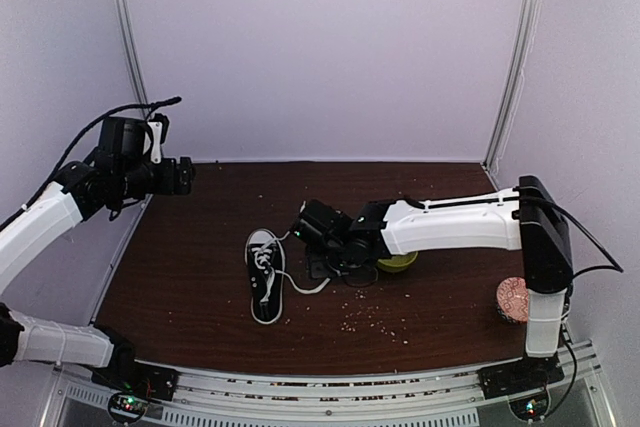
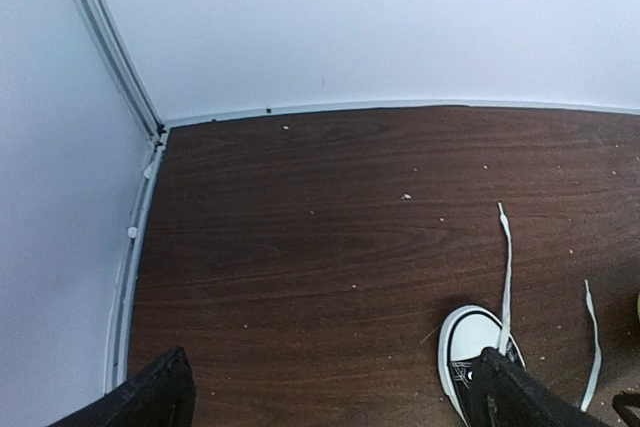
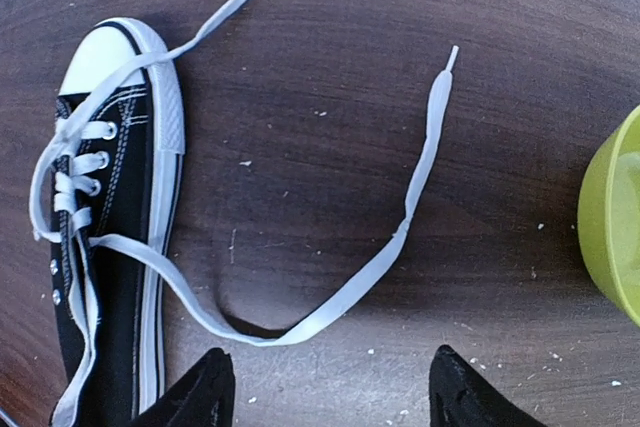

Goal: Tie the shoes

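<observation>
Right gripper point(image 3: 330, 395), bottom centre of its wrist view: jaws apart, grasping nothing, poised over the loose lace point(image 3: 400, 237), presumably to pinch it. Sneaker point(image 3: 110, 247) lies at frame left. Left gripper point(image 2: 330, 402): spread wide, empty, parked aside.

Left gripper point(image 2: 330, 392) agape, right gripper point(image 3: 330, 387) half-spread.

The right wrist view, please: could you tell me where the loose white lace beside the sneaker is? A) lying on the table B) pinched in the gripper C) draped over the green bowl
A: the lace lies flat on the table, ahead of the right gripper, whose fingers stand apart with nothing between them, clear of the bowl.
</observation>
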Available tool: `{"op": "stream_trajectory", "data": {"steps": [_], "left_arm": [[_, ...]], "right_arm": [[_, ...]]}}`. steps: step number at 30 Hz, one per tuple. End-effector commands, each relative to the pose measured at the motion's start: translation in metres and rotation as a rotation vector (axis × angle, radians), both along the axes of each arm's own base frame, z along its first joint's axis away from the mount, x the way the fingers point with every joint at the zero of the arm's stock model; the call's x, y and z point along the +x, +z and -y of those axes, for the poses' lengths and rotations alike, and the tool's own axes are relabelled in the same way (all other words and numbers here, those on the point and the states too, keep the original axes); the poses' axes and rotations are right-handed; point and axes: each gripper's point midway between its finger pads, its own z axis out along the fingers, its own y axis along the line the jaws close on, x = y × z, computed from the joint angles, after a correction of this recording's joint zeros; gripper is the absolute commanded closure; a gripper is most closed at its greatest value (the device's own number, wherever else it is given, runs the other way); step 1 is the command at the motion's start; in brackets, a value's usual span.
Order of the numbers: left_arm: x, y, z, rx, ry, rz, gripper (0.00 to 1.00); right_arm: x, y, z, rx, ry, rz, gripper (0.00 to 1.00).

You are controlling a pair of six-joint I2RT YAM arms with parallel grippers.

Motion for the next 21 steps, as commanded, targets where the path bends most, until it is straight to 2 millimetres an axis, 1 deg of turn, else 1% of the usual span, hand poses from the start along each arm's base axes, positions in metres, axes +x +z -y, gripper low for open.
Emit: {"op": "stream_trajectory", "data": {"steps": [1,4,6,9,13,18,19,20,21], "left_arm": [[0.007,0.015,0.024,-0.056,-0.113,0.023,0.02],[0.006,0.013,0.032,-0.077,-0.155,0.013,0.03],[0.006,0.011,0.029,-0.069,-0.14,0.009,0.03],[0.005,0.006,0.023,-0.045,-0.11,-0.003,0.03],[0.004,0.011,0.027,-0.047,-0.14,0.009,0.03],[0.005,0.008,0.032,-0.05,-0.165,-0.001,0.03],[0.005,0.007,0.033,-0.052,-0.172,-0.005,0.03],[0.005,0.007,0.035,-0.057,-0.182,-0.009,0.04],[0.005,0.006,0.037,-0.061,-0.189,-0.013,0.04]], "right_arm": [[0.016,-0.011,0.019,-0.029,-0.117,-0.033,0.34],[0.024,-0.023,0.023,-0.051,-0.133,-0.052,0.38],[0.029,-0.03,0.026,-0.082,-0.127,-0.056,0.39],[0.039,-0.037,0.025,-0.116,-0.112,-0.066,0.45],[0.051,-0.044,0.021,-0.131,-0.098,-0.066,0.5],[0.057,-0.055,0.022,-0.151,-0.089,-0.075,0.51],[0.058,-0.061,0.023,-0.156,-0.09,-0.091,0.52],[0.059,-0.064,0.023,-0.156,-0.089,-0.101,0.55],[0.059,-0.065,0.023,-0.159,-0.088,-0.107,0.56]]}}
